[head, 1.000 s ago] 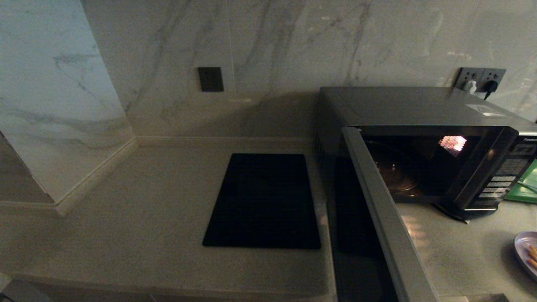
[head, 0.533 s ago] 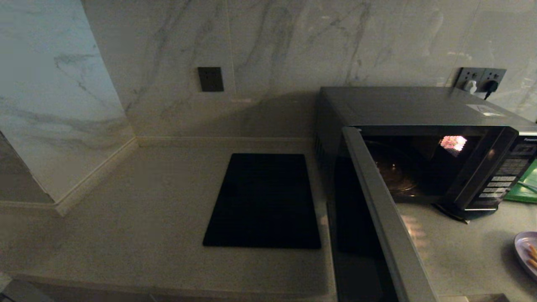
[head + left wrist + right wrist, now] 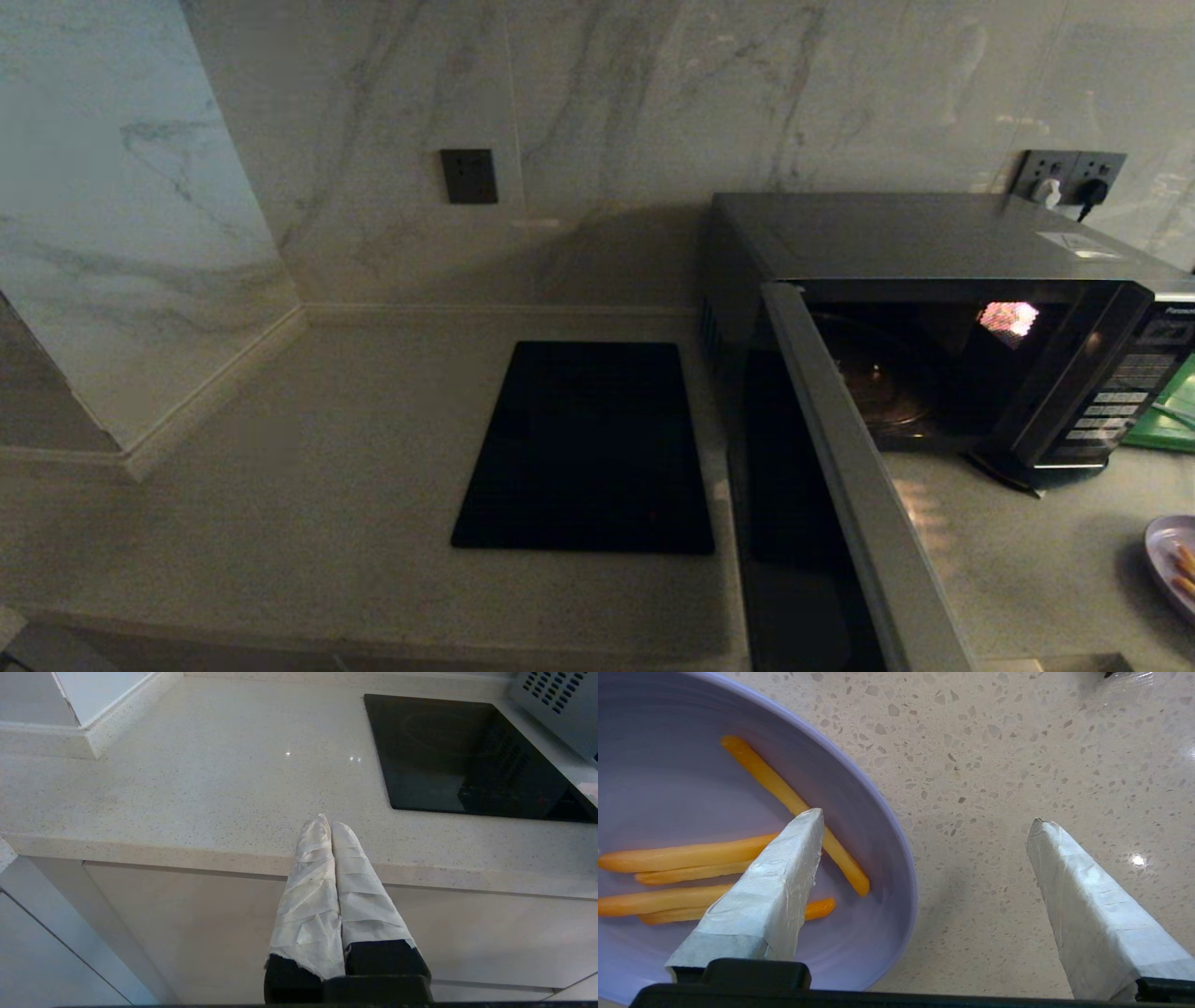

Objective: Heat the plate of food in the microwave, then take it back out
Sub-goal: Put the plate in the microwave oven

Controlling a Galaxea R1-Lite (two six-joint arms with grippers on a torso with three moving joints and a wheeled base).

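The microwave (image 3: 934,243) stands at the right of the counter with its door (image 3: 840,467) swung wide open and its glass turntable (image 3: 878,383) bare inside. The plate of food (image 3: 1172,560) lies on the counter at the far right edge of the head view, partly cut off. In the right wrist view the lilac plate (image 3: 878,826) holds several orange sticks (image 3: 691,851). My right gripper (image 3: 924,821) is open just above it, one finger over the plate's inside, the other over bare counter, the rim between them. My left gripper (image 3: 327,822) is shut and empty at the counter's front edge.
A flat black cooktop (image 3: 588,448) is set into the counter (image 3: 327,485) left of the microwave. Marble walls enclose the back and left. A green item (image 3: 1172,411) lies right of the microwave. Sockets (image 3: 1069,177) with plugs sit on the wall behind.
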